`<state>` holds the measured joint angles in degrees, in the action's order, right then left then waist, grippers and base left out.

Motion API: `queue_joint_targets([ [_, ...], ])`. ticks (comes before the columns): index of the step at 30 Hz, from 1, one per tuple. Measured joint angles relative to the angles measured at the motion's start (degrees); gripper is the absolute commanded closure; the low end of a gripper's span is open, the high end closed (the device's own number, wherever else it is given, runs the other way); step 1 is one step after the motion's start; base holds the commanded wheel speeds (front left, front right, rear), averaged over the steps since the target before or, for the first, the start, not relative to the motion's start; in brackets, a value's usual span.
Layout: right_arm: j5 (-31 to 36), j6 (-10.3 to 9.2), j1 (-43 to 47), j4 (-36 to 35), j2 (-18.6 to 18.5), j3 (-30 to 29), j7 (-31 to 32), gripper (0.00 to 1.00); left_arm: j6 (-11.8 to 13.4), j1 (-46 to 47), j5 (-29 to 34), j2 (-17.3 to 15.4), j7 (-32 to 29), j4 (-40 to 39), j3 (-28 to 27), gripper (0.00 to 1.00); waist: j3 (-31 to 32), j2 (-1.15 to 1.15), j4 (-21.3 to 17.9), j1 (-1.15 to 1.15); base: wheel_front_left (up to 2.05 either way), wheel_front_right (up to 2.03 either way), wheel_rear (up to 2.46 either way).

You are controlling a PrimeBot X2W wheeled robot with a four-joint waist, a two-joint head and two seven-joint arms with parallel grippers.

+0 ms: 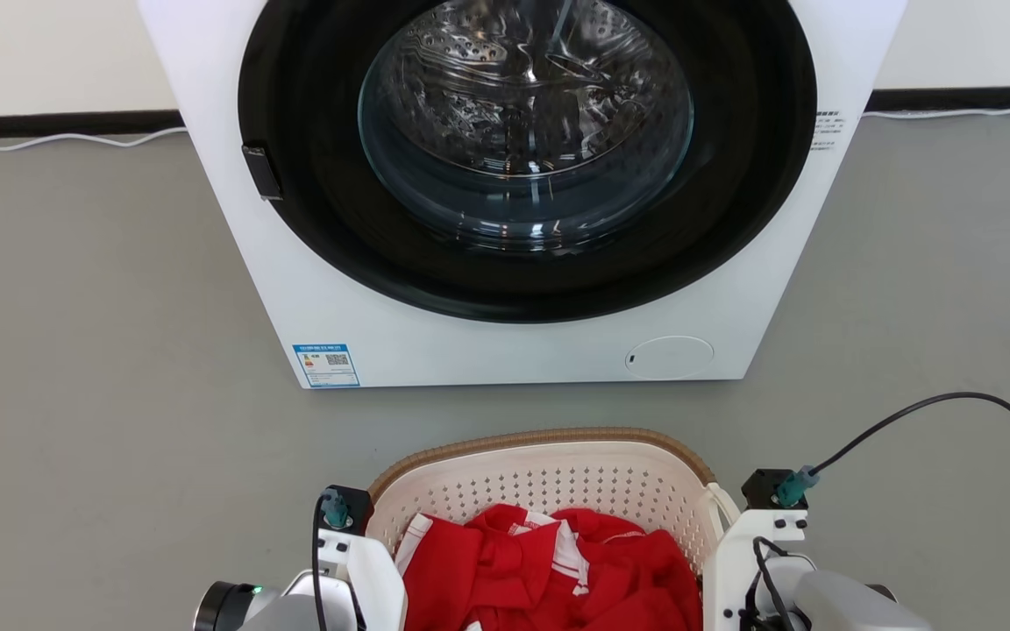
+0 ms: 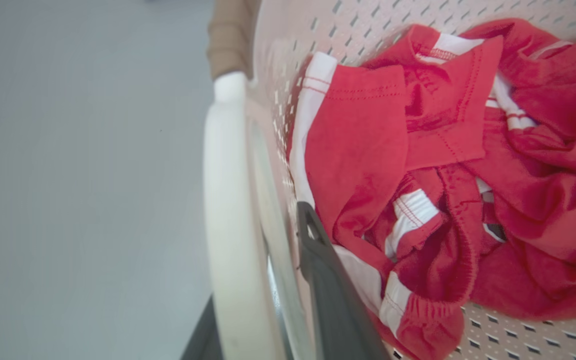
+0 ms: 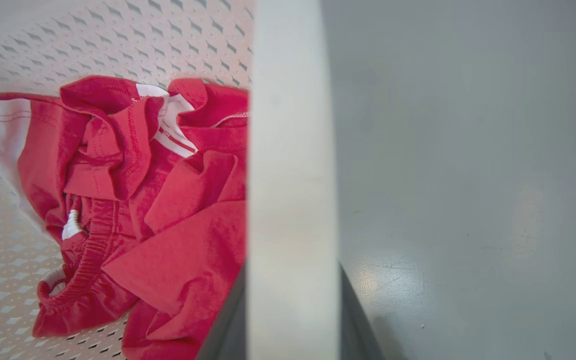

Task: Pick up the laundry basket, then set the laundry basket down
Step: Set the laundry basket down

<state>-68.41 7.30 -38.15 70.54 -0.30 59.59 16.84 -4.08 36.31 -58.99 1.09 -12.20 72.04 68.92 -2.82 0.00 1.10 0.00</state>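
Note:
The cream laundry basket (image 1: 549, 478) with its brown rim (image 1: 549, 436) sits between my two wrists at the bottom of the head view, holding red and white clothes (image 1: 558, 570). My left gripper (image 2: 263, 260) straddles the basket's white left handle (image 2: 228, 200), one dark finger (image 2: 328, 300) inside the perforated wall and the other outside. In the right wrist view my right gripper (image 3: 292, 300) is shut on the white right handle (image 3: 290, 150), a dark finger pressed to each side. I cannot tell whether the basket rests on the floor.
A white washing machine (image 1: 338, 289) with its round glass door (image 1: 527, 123) shut stands right behind the basket. Grey floor (image 1: 75, 350) spreads to both sides. A white cable (image 1: 58, 140) runs along the far wall, and my right arm's black cable (image 1: 952, 399) loops out to the right.

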Motion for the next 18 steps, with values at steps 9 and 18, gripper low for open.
queue_joint_targets([
  [9,-1.6,0.00,-0.8,0.0,0.0,1.5,-1.9,1.00,0.1,0.3,0.0,-0.1,2.2,0.0,0.3,1.00,-2.8,0.00,-0.2,0.00,0.00,0.00,0.00],
  [18,-2.2,0.01,-4.1,1.0,-0.1,2.4,-7.2,1.00,1.1,3.1,0.1,-0.2,5.8,-0.8,0.5,1.00,-8.1,0.00,-0.1,0.00,0.00,0.00,0.00],
])
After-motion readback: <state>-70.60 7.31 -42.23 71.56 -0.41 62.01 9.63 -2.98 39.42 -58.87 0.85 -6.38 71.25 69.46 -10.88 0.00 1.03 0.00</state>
